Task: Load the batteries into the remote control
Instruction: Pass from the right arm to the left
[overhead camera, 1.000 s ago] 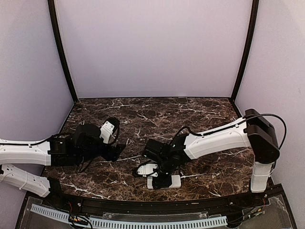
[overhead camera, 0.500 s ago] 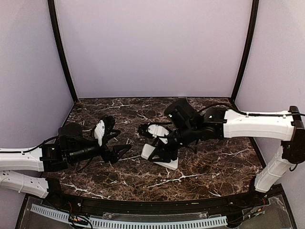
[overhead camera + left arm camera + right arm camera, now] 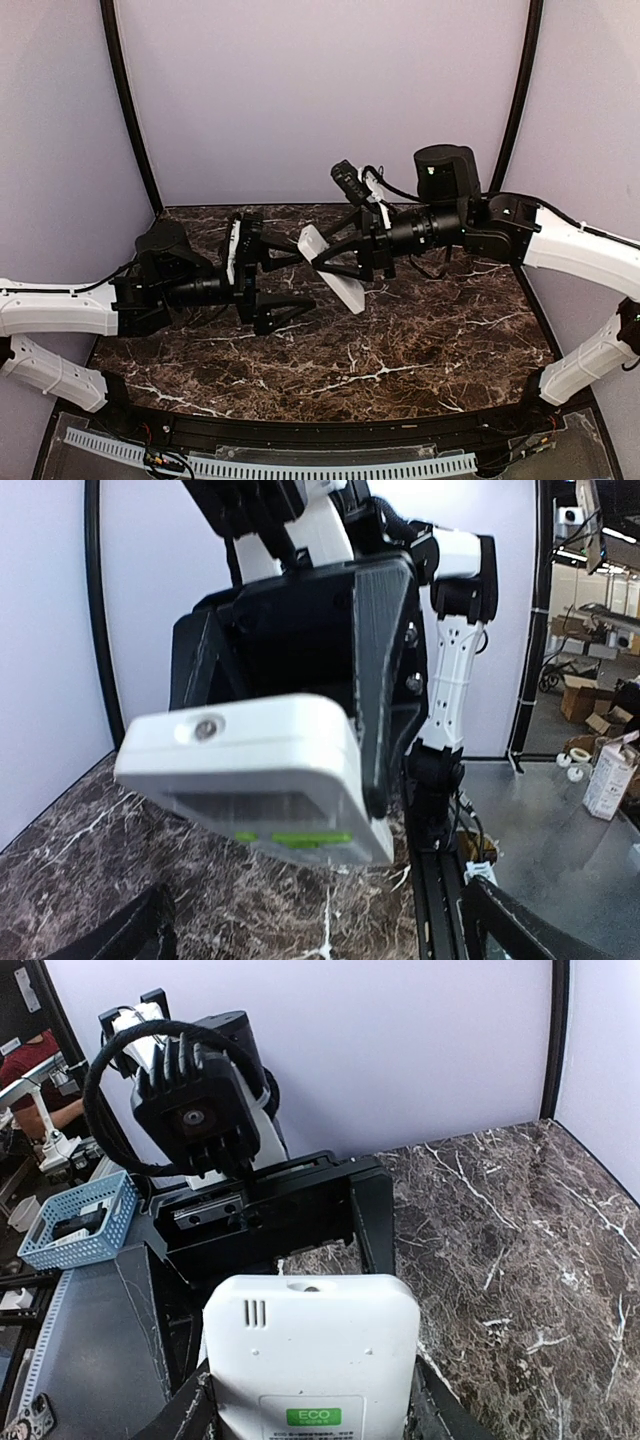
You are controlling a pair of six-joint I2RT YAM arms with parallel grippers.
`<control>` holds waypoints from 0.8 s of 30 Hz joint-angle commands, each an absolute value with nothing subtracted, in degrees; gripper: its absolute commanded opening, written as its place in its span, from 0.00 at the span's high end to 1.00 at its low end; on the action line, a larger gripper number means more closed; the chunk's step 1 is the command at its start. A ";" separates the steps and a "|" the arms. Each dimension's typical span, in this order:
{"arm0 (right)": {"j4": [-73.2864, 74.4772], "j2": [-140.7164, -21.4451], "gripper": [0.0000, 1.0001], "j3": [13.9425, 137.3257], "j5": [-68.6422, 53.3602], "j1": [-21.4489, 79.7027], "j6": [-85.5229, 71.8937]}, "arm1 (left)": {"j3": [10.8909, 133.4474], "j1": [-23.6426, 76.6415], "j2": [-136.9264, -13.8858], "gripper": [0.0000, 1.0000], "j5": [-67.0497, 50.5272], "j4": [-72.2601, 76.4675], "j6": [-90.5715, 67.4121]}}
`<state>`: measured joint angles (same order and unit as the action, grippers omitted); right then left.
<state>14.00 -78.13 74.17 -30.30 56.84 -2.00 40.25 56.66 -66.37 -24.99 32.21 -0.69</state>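
My right gripper (image 3: pixel 330 262) is shut on the white remote control (image 3: pixel 350 295) and holds it tilted in mid-air above the table's middle. In the right wrist view the remote's back (image 3: pixel 310 1360) faces the camera, with its green ECO label, between my right gripper's (image 3: pixel 310 1415) fingers. My left gripper (image 3: pixel 300 280) is open and empty, facing the remote's free end from the left, close to it but apart. In the left wrist view the remote (image 3: pixel 250 770) shows end-on above my open left gripper (image 3: pixel 320 930). No batteries are in view.
The dark marble table (image 3: pixel 420 340) lies below both raised arms. Lilac booth walls with black corner posts close in the back and sides. A blue basket (image 3: pixel 70 1225) and a small carton (image 3: pixel 608 775) stand outside the table.
My right gripper has lifted the remote from the table's near edge up into mid-air at the centre. My left arm has risen and swung right, its open gripper now facing the remote.
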 commanded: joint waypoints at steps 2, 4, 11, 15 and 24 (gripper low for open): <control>7.94 -76.06 0.76 75.21 -32.96 56.50 -5.59 | 42.96 55.20 -69.11 0.01 -31.77 40.36 -7.30; 6.25 -75.37 0.76 74.18 -32.96 56.47 -6.59 | 44.25 55.12 -70.46 0.01 -31.72 40.80 -8.14; 1.90 -74.25 0.77 71.88 -32.25 56.49 -8.92 | 45.60 55.11 -74.12 0.01 -30.88 45.65 -13.10; 0.85 -74.26 0.78 71.10 -31.30 56.48 -9.61 | 46.12 55.13 -75.38 0.04 -30.51 47.53 -14.75; -2.41 -74.08 0.78 69.43 -30.31 56.51 -11.14 | 48.00 55.12 -80.31 0.10 -33.19 52.03 -20.83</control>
